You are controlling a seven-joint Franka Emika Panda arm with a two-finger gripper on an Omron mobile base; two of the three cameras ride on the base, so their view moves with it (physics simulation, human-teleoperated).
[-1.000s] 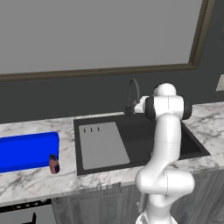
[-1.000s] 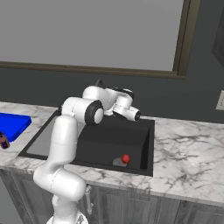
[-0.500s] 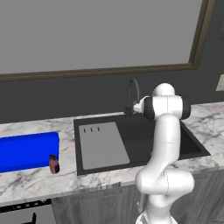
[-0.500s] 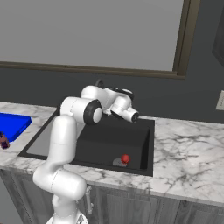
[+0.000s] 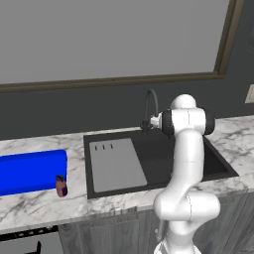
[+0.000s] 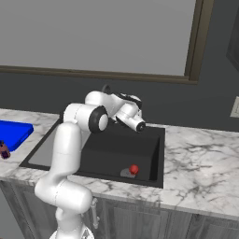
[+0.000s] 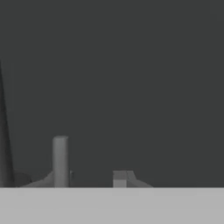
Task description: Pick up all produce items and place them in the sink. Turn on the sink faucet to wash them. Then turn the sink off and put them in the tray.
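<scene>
Faucet [image 5: 151,106] stands upright, spout arching over sink [image 5: 198,161].

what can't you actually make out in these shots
- Red fruit in the sink: too small in the right base view to name its kind.
- Faucet: its spout end is hidden by the arm in the left base view.
- Blue tray: cut off by the left edge in both base views.
- Gripper: whether water runs is unclear.
</scene>
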